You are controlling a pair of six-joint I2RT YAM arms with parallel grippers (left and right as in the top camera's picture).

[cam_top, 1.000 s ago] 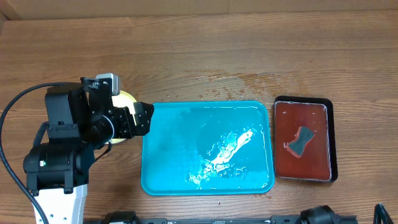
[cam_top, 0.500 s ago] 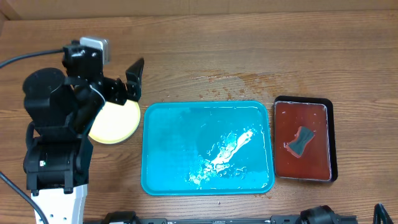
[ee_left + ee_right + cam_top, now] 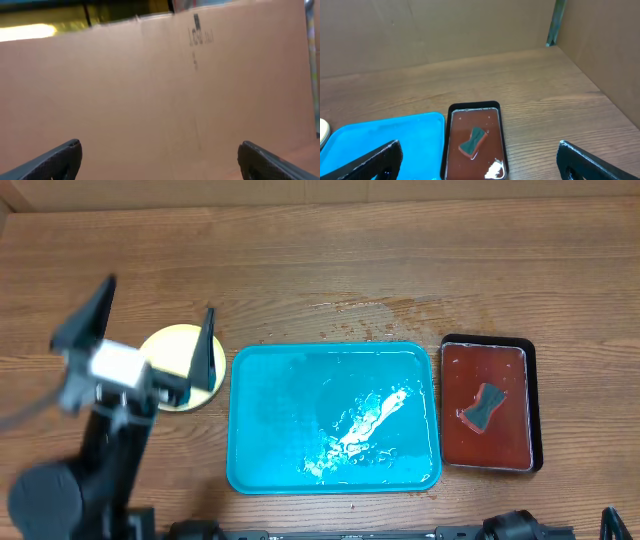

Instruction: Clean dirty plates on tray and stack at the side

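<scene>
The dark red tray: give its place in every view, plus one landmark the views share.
Overhead: the dark red tray lies on the right side, just right of the turquoise tray.
Left wrist: not in it; only a cardboard wall shows.
Right wrist: bottom centre, with a dark sponge lying in it.
Landmark: the turquoise tray sits at its left side in both views.

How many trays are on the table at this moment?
2: the turquoise tray in the middle, and the dark red tray just to its right. None appears hidden.
</scene>
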